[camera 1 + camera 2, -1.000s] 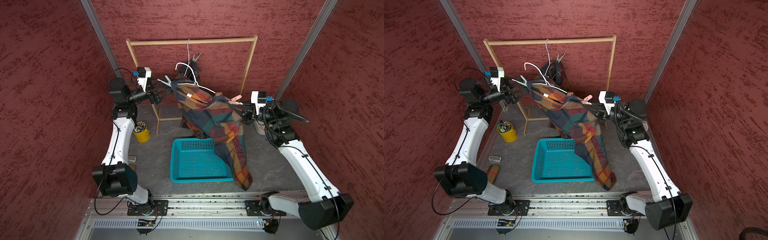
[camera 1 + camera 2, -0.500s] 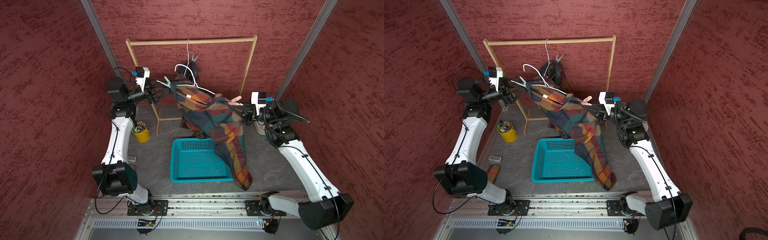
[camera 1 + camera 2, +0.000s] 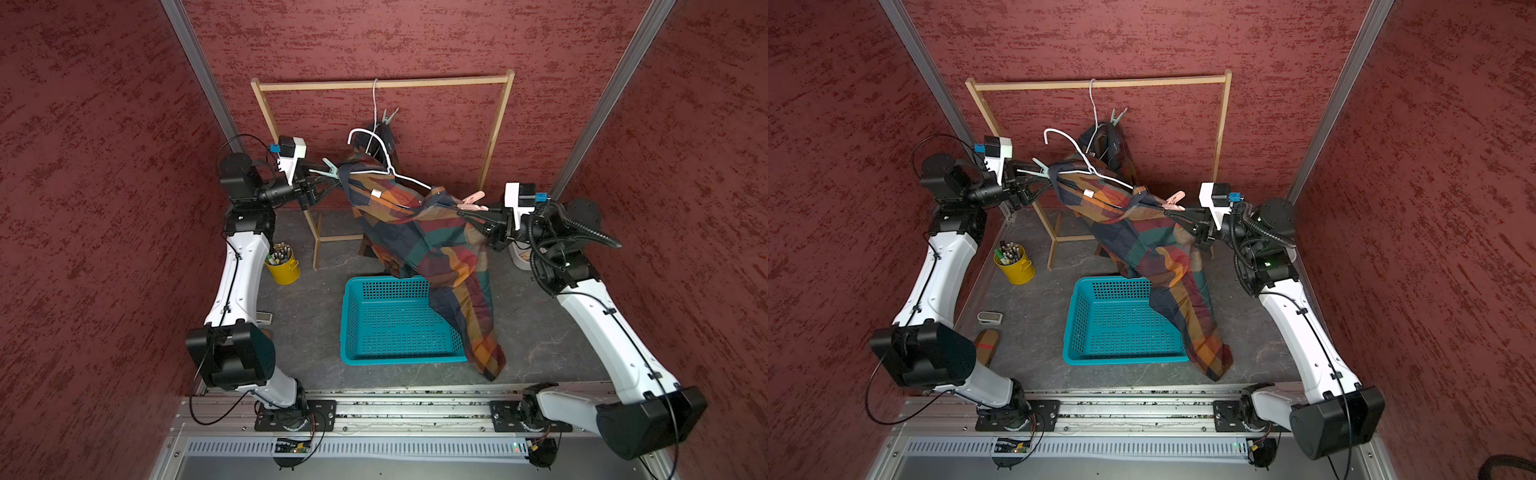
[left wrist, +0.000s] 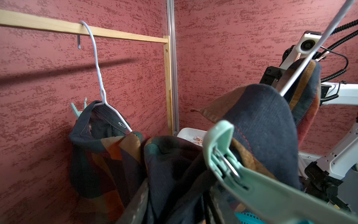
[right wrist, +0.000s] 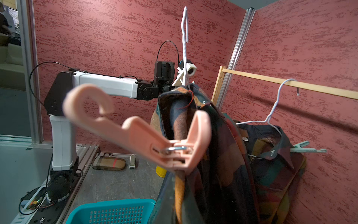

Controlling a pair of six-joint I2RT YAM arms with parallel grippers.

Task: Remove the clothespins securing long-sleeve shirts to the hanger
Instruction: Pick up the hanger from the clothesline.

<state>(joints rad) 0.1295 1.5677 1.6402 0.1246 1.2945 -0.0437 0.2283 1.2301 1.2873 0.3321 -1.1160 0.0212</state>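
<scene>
Right gripper (image 3: 462, 212) is clenched tight on the right shoulder of the front shirt (image 3: 415, 237), just under the pink clothespin (image 5: 155, 139), which pinches that same shoulder cloth. Over on the left, the left gripper (image 3: 334, 186) is pressed in against the other shoulder. Its fingers are too blurred in the wrist view to tell whether it has a hold. The mint clothespin (image 4: 251, 174) sits right beside it, clipped over the shoulder's edge. Between the two arms the shirt rides on a thin white wire hanger (image 5: 184, 50) with its hook free in the air, clear of the wooden rack (image 3: 382, 84) at the far wall. The shirt is soft corduroy-like cloth in navy, green, orange and maroon blocks. Its tail drops over the right side of the teal perforated plastic basket (image 3: 399, 358) on the grey stone-look floor. Behind, the rear shirt (image 4: 100, 151) hangs bunched on a second hanger (image 4: 98, 73) hooked on the rack's rail, with a third clothespin (image 5: 304, 148), pale mint, at its collar. A yellow tin (image 3: 284, 268) of pens stands to the left by the rack's foot. A white tub (image 4: 190, 133) of pegs sits far right, and a plaid case (image 5: 108, 163) lies near the left arm's base.
</scene>
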